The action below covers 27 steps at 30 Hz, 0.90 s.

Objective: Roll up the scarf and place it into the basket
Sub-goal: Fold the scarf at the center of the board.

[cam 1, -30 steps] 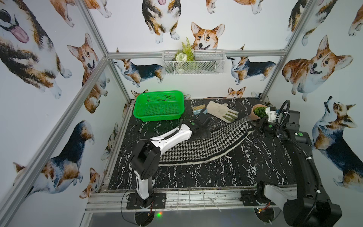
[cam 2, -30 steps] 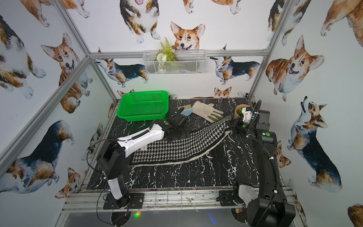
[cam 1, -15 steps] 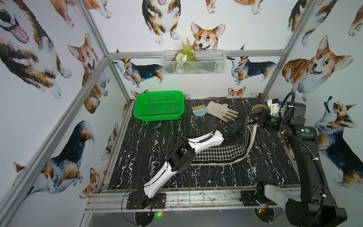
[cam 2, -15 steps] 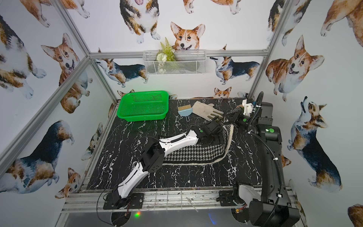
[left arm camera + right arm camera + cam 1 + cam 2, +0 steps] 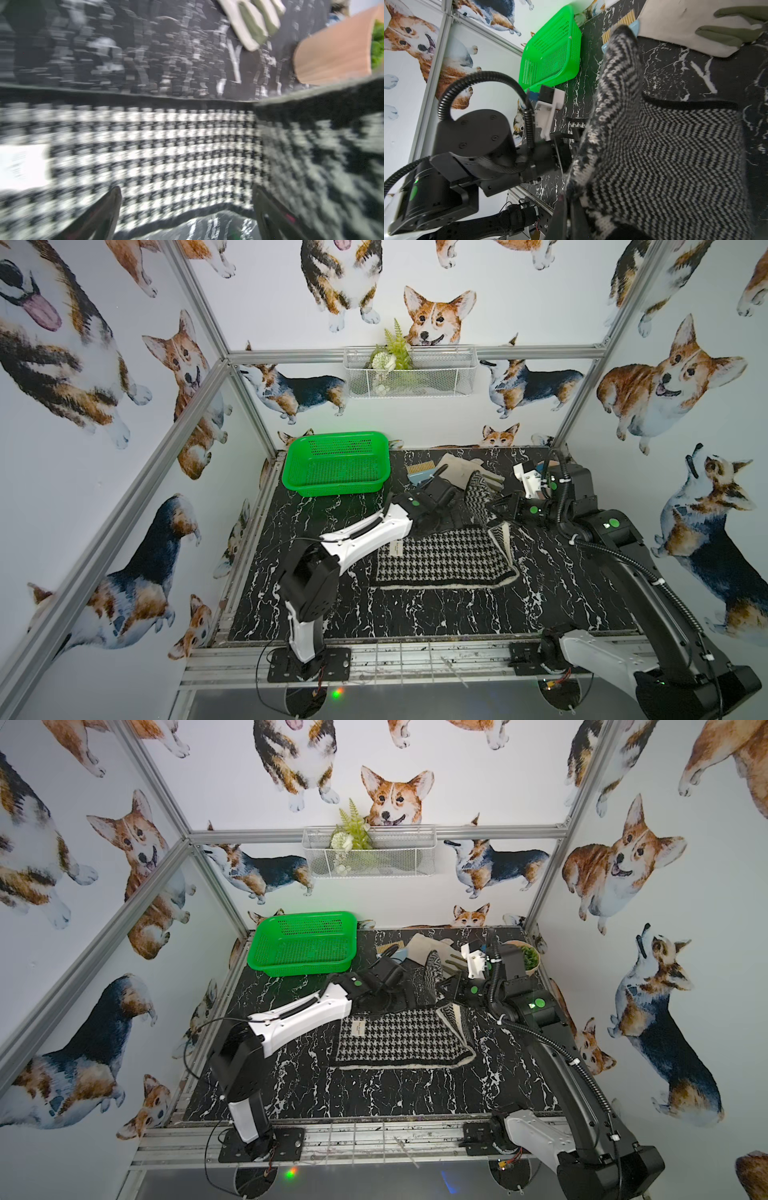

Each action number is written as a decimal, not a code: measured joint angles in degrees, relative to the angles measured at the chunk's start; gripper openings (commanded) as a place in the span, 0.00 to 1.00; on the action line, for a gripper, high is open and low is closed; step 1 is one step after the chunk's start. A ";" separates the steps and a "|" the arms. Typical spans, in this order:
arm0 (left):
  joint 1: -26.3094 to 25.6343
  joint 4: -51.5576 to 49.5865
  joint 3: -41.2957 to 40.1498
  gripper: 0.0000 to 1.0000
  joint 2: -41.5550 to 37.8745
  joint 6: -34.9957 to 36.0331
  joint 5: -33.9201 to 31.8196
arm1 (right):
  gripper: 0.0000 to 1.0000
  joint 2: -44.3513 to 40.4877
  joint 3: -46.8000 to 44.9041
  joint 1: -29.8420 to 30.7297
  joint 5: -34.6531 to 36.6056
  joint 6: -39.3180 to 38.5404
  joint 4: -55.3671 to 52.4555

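Knitted scarf [image 5: 444,558] folded on marble worktop [image 5: 415,614], houndstooth face up; one end lifted, herringbone face showing. Right gripper [image 5: 568,209] jaws clamped on lifted end. Left gripper [image 5: 187,214] jaws wide apart, above scarf. Green basket [image 5: 336,462] empty, at worktop's far left corner. Glove [image 5: 465,466] beyond scarf.

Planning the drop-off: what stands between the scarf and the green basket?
Nothing on the tabletop between the scarf and green basket; only the left arm reaches across that gap, its left gripper open.
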 measured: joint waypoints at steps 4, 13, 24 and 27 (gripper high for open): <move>7.65 -2.56 -10.58 1.00 -12.41 2.05 -1.29 | 0.00 4.33 -2.14 7.93 5.05 2.78 4.09; 23.15 -6.23 -23.37 1.00 -30.10 7.74 1.25 | 0.00 16.70 -2.71 20.41 14.29 8.85 13.42; 28.89 -6.91 -29.90 1.00 -34.51 11.23 6.69 | 0.00 28.59 4.22 29.33 20.02 12.28 18.97; 29.33 -6.69 -30.34 1.00 -34.64 11.54 6.99 | 0.00 30.69 4.59 30.91 20.79 12.92 19.85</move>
